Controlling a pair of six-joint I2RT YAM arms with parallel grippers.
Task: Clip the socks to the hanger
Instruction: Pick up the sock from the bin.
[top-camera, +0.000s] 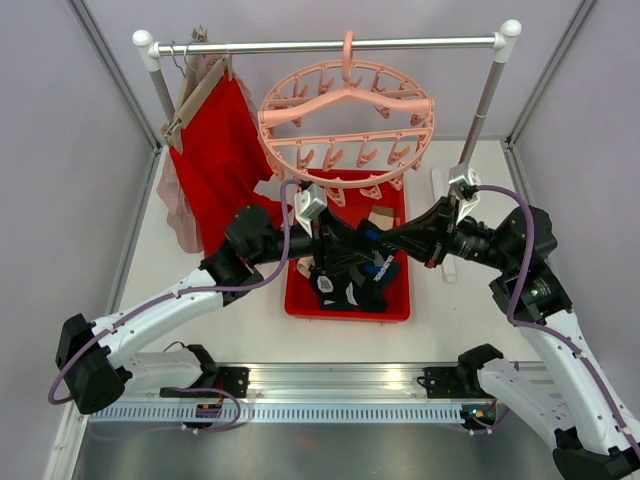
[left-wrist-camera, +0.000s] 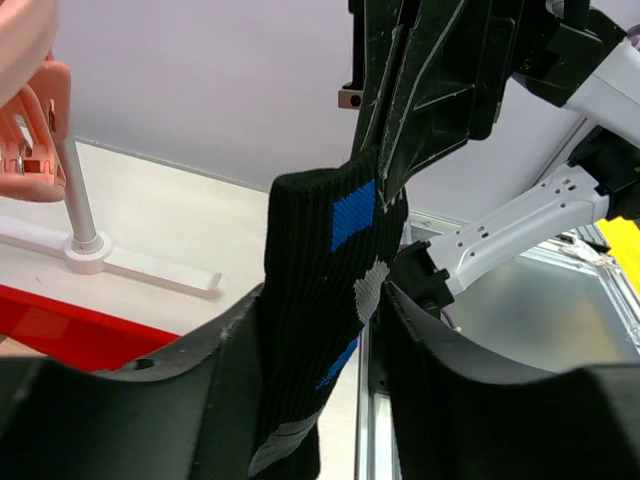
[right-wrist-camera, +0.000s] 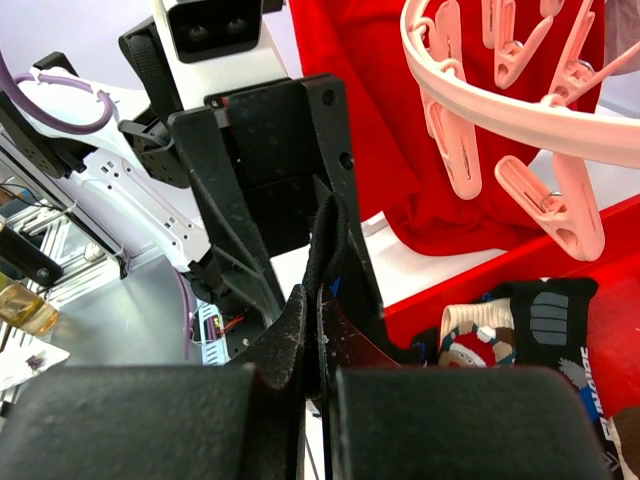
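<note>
A black sock (left-wrist-camera: 318, 250) with blue and white marks hangs between both grippers above the red tray (top-camera: 300, 305). My right gripper (right-wrist-camera: 318, 300) is shut on the sock's edge (right-wrist-camera: 326, 245) and holds it up. My left gripper (left-wrist-camera: 322, 292) is open, its jaws standing either side of the hanging sock. In the top view the two grippers meet over the tray, the left (top-camera: 335, 242) facing the right (top-camera: 365, 242). The pale-pink ring hanger (top-camera: 345, 110) hangs from the rail behind them, its pegs near the right wrist camera (right-wrist-camera: 540, 200). More socks lie in the tray: a figure-patterned one (right-wrist-camera: 475, 345) and a black one with white markings (right-wrist-camera: 545, 310).
A red cloth (top-camera: 215, 150) and a pink garment (top-camera: 180, 205) hang on wooden hangers at the rail's left end. The rail (top-camera: 330, 44) stands on two posts, the right one (top-camera: 487, 100) with a white foot (left-wrist-camera: 90, 250). Grey walls close the sides.
</note>
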